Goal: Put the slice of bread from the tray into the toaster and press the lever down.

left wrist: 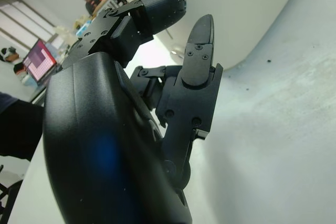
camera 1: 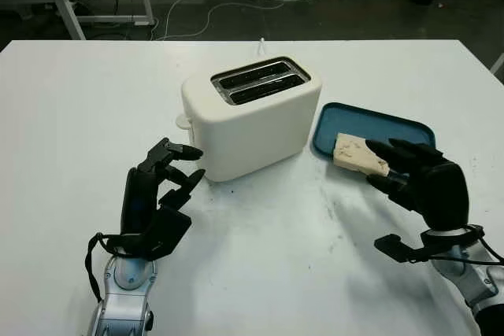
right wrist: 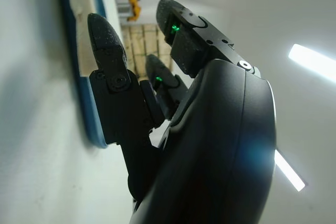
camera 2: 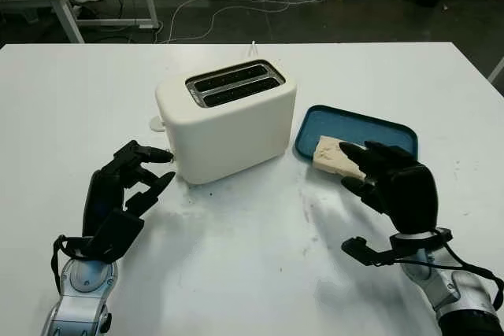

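One slice of bread (camera 1: 358, 154) lies flat at the near-left end of the blue tray (camera 1: 378, 123), its long axis running left to right; our right robot hand (camera 1: 409, 172) hides its right end, open, holding nothing. Our left robot hand (camera 1: 175, 175), nearly closed, hovers beside the toaster (camera 1: 252, 120) on the worktop (camera 1: 79, 108).

My two eyes look forward and down from my head onto the table (camera 1: 79, 100), sharing the toaster (camera 1: 250, 116), the tray (camera 1: 370, 120) and both my arms from spots slightly apart. My left wrist camera sits tight behind my left hand (left wrist: 157, 77), facing the toaster's side. My right wrist camera hugs my right hand (right wrist: 157, 72), facing the tray edge.
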Action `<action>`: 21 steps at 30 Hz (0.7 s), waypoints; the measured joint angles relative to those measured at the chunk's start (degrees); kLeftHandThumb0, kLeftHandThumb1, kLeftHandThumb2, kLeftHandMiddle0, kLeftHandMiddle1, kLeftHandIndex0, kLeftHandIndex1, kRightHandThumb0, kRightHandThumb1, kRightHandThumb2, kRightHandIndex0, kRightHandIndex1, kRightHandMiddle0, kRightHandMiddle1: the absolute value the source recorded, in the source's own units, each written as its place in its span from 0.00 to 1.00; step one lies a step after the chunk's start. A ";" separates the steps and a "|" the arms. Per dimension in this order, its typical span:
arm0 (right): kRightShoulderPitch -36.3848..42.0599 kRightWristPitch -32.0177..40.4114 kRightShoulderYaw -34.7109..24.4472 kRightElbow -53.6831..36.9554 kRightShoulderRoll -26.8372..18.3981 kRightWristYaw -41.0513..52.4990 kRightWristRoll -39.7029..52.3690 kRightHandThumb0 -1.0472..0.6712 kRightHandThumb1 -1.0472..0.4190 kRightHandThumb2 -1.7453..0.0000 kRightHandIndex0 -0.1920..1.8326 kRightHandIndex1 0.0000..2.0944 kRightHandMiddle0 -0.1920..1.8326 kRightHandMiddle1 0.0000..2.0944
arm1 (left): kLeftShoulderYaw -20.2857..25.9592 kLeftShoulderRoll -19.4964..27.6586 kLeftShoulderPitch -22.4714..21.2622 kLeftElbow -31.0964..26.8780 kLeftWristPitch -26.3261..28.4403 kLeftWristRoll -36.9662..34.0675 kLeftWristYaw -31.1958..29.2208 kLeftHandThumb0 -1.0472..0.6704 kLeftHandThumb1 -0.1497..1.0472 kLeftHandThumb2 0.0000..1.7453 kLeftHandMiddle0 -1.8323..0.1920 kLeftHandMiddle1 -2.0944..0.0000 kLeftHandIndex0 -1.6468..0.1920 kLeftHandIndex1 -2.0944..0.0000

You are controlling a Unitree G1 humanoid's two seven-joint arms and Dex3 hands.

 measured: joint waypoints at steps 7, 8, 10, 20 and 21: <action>-1.66 6.41 2.27 1.36 -0.04 4.87 1.40 0.20 0.19 1.00 0.29 0.00 0.29 0.00 | -0.01 -0.02 0.04 0.01 -0.02 0.01 0.36 0.47 0.89 0.13 0.62 0.27 0.62 0.46; -1.81 7.06 2.49 1.46 -0.04 5.17 1.41 0.19 0.19 1.00 0.28 0.00 0.28 0.00 | 0.00 -0.02 0.06 0.01 -0.02 0.01 0.37 0.47 0.89 0.13 0.62 0.27 0.62 0.46; -2.32 8.00 3.09 1.94 -0.05 5.47 1.51 0.18 0.20 1.00 0.27 0.00 0.28 0.00 | -0.01 -0.02 0.08 0.01 -0.05 -0.02 0.37 0.47 0.89 0.13 0.62 0.26 0.62 0.46; -5.20 8.50 6.64 7.46 -0.11 3.30 1.53 0.20 0.17 0.99 0.28 0.00 0.28 0.00 | -0.12 -0.05 0.15 0.04 -0.57 -0.63 0.37 0.46 0.89 0.13 0.62 0.25 0.62 0.46; -5.51 8.57 7.07 8.07 -0.16 2.70 1.49 0.20 0.17 0.99 0.28 0.00 0.28 0.00 | -0.15 -0.05 0.15 0.04 -0.57 -0.63 0.37 0.46 0.89 0.13 0.62 0.25 0.62 0.46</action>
